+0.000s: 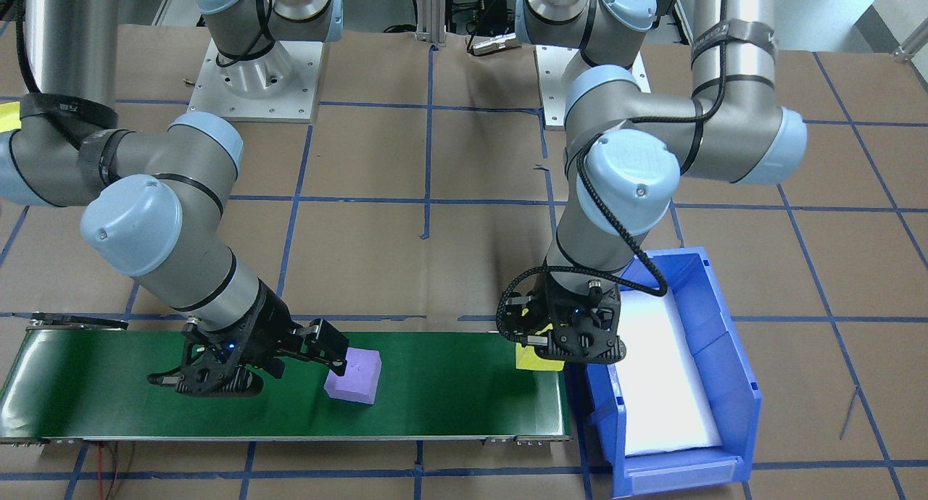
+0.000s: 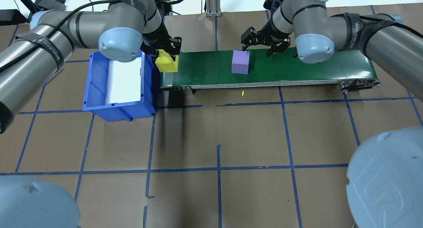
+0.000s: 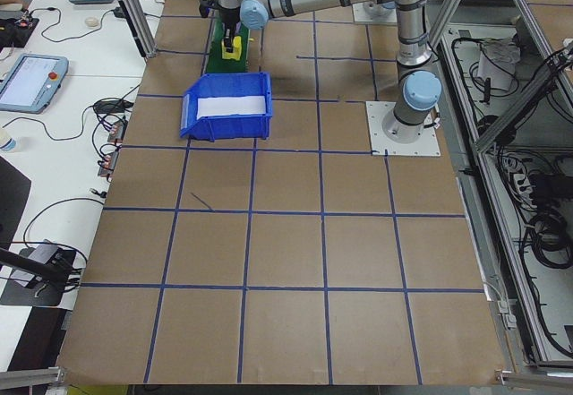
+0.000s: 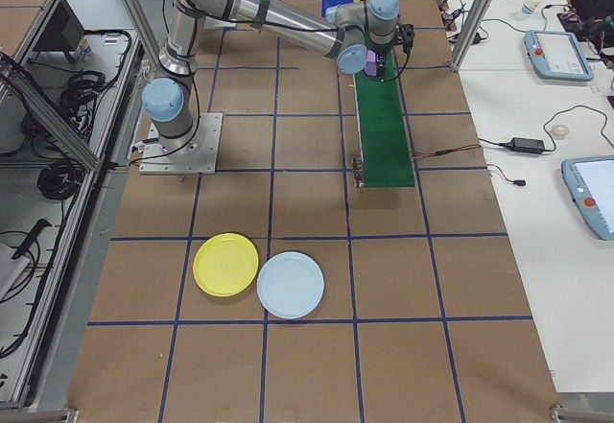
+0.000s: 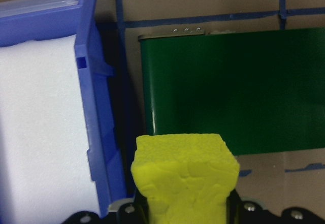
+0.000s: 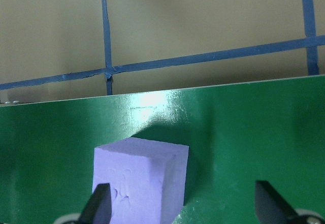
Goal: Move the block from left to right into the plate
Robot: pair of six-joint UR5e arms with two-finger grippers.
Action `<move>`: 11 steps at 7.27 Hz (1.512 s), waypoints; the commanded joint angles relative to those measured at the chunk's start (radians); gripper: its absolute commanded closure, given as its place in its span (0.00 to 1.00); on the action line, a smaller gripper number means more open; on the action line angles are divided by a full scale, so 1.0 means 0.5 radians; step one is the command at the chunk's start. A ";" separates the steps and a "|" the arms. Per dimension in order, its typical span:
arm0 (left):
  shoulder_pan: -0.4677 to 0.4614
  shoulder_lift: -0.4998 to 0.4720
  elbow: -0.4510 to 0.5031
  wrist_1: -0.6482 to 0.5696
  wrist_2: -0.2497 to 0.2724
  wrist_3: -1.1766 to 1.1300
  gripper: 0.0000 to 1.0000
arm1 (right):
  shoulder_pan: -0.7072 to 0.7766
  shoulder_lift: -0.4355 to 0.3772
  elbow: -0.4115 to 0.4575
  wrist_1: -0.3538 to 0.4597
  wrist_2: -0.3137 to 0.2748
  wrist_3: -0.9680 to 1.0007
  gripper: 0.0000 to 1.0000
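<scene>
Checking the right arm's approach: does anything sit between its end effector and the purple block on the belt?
Nothing visible does. The right end effector is open, one finger already at the purple block, which stands alone on the green belt.

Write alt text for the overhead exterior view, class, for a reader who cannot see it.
The left hand grips a yellow block at the near end of a green conveyor belt, beside a blue bin. Farther along the belt, the open right hand hangs next to a purple block. Brown paper with blue tape lines covers the table.
</scene>
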 commanded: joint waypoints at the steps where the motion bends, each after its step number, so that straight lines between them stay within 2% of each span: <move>1: -0.016 -0.102 -0.012 0.081 0.003 -0.021 0.68 | 0.000 0.017 -0.002 -0.018 0.019 0.000 0.00; 4: -0.016 -0.142 0.006 0.088 -0.003 -0.021 0.67 | 0.000 0.054 0.017 -0.061 0.016 -0.006 0.00; 5: -0.016 -0.157 0.003 0.118 -0.006 -0.018 0.65 | -0.003 0.063 0.023 -0.064 -0.017 -0.021 0.14; 6: -0.016 -0.166 0.000 0.127 0.012 -0.015 0.55 | -0.003 0.081 0.056 -0.064 -0.109 -0.031 0.44; 7: -0.016 -0.169 -0.012 0.158 0.018 -0.012 0.22 | -0.006 0.090 0.035 -0.052 -0.274 -0.067 0.64; 8: -0.016 -0.148 -0.009 0.167 0.015 -0.003 0.06 | -0.033 0.066 -0.004 -0.031 -0.309 -0.140 0.67; 9: -0.016 -0.087 -0.006 0.161 0.018 0.013 0.04 | -0.067 0.027 -0.014 0.027 -0.385 -0.257 0.67; 10: -0.016 -0.032 -0.024 0.140 0.049 0.013 0.01 | -0.119 -0.026 0.004 0.046 -0.565 -0.531 0.67; 11: -0.016 0.017 -0.009 0.085 0.055 0.010 0.00 | -0.290 -0.044 0.007 0.049 -0.770 -1.044 0.67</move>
